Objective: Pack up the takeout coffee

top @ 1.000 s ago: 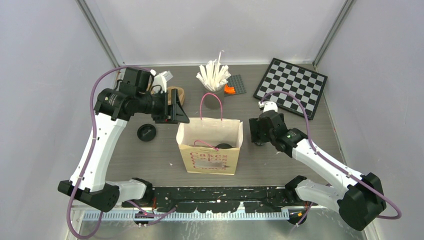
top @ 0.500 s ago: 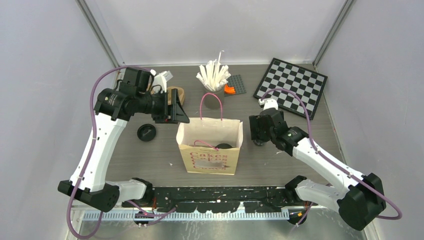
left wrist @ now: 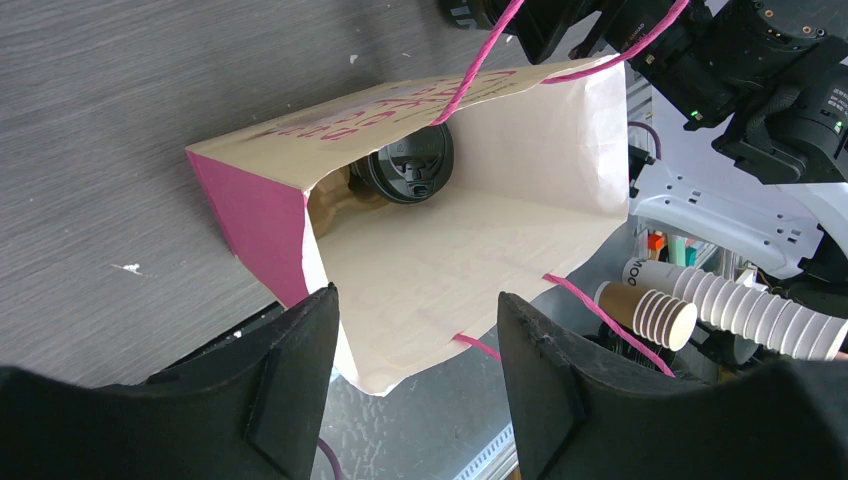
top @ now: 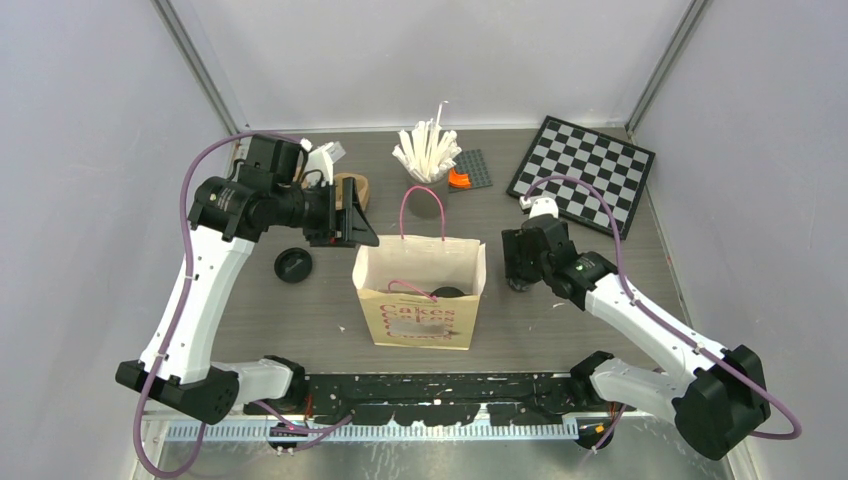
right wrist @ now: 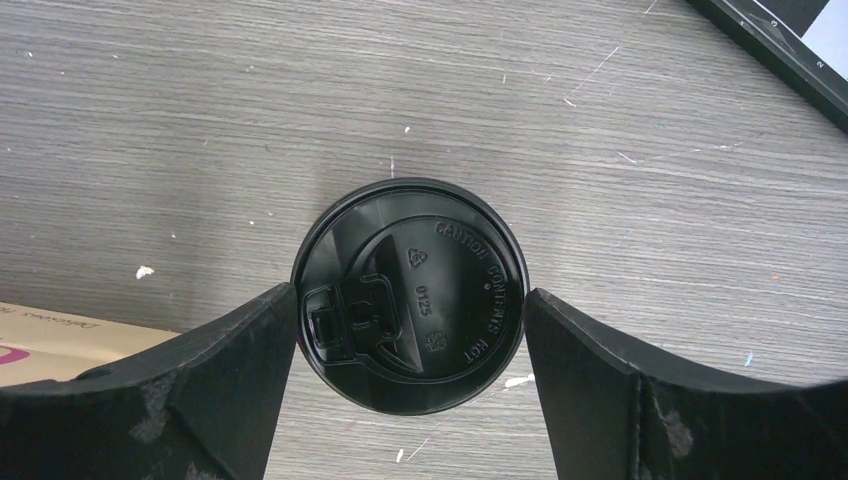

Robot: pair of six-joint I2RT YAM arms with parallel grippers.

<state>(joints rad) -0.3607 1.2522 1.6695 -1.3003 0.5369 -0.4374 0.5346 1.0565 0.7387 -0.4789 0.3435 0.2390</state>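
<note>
One takeout coffee cup with a black lid [right wrist: 410, 298] stands on the table just right of the paper bag [top: 418, 318]. My right gripper [right wrist: 410, 340] is open above it, with one finger on each side of the lid. A second lidded cup [left wrist: 408, 165] stands inside the bag, and shows in the top view [top: 450, 292] at its right side. My left gripper [top: 352, 226] is open and empty, held above the bag's back left corner. In the left wrist view [left wrist: 415, 370] it looks down into the open bag [left wrist: 450, 250].
A black round lid or lidded cup [top: 293, 265] sits on the table left of the bag. The tan pulp tray [top: 354, 190] is behind the left gripper. The grey cup of white sticks [top: 428, 150], an orange piece [top: 459, 179] and a checkerboard [top: 583, 172] stand at the back.
My right gripper has barely moved over the cup beside the bag. The left arm and the bag have not moved.
</note>
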